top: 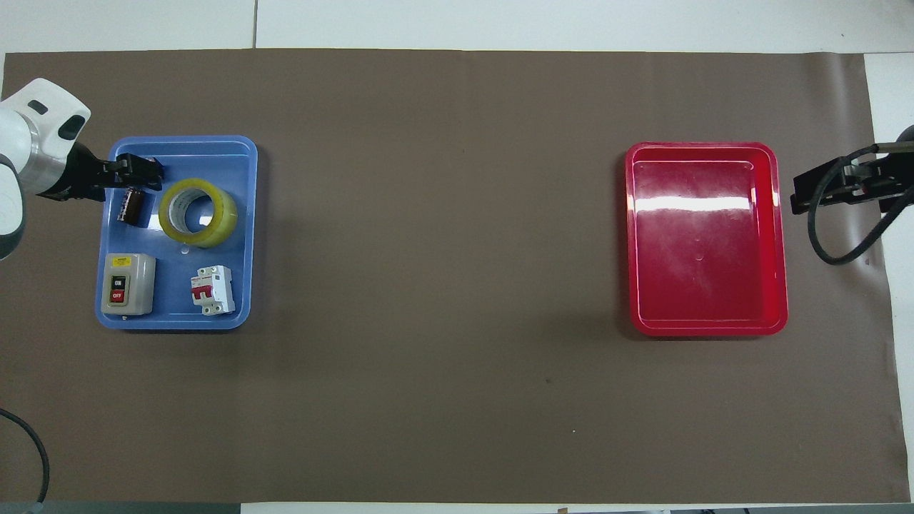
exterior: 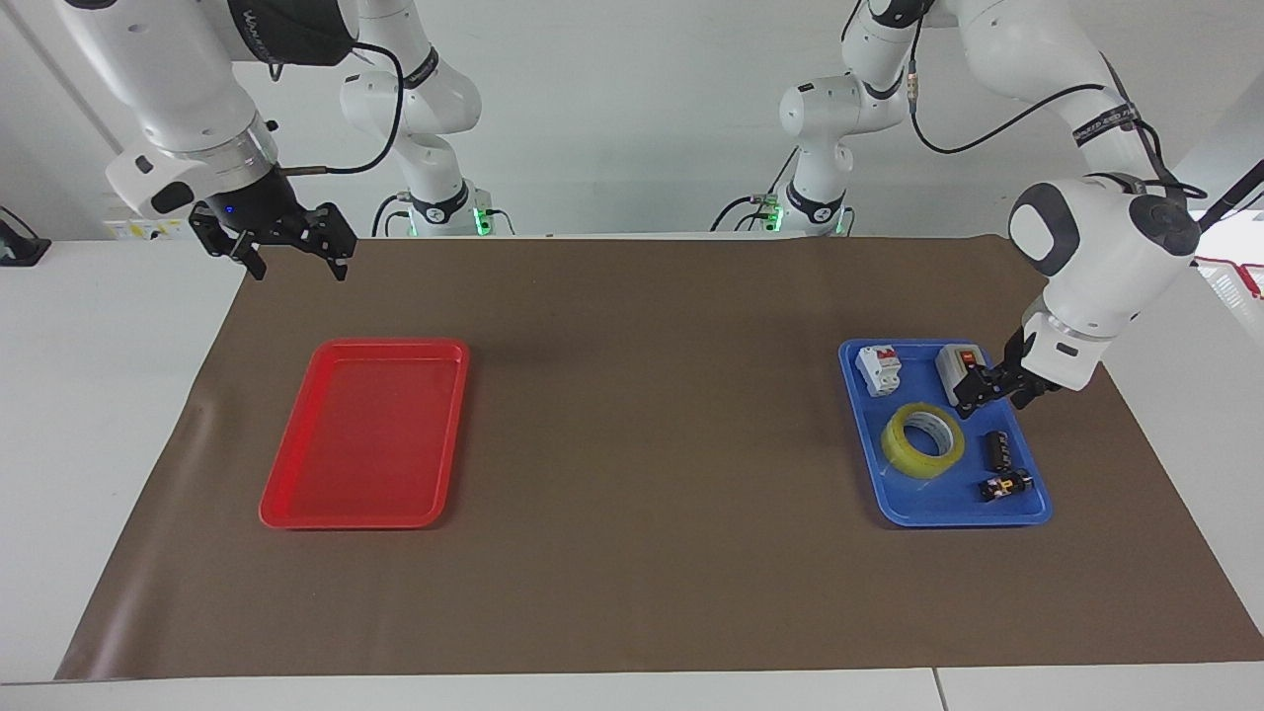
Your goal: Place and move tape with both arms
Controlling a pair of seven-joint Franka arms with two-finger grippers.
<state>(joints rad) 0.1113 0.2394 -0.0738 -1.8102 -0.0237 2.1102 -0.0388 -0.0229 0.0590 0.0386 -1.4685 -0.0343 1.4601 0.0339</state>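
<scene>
The yellow tape (exterior: 923, 439) lies flat in the blue tray (exterior: 948, 518), also seen in the overhead view (top: 198, 212). My left gripper (exterior: 990, 397) is open and empty. It hangs low over the tray, beside the tape toward the left arm's end, and does not touch it. In the overhead view the left gripper (top: 143, 171) covers a small black part. My right gripper (exterior: 288, 255) is open and empty, waiting above the mat's edge beside the red tray (exterior: 346, 520).
The blue tray (top: 178, 323) also holds a grey switch box (top: 127, 283), a white circuit breaker (top: 212, 290) and small black parts (exterior: 997, 449). The red tray (top: 707, 332) holds nothing. A brown mat (exterior: 642, 553) covers the table.
</scene>
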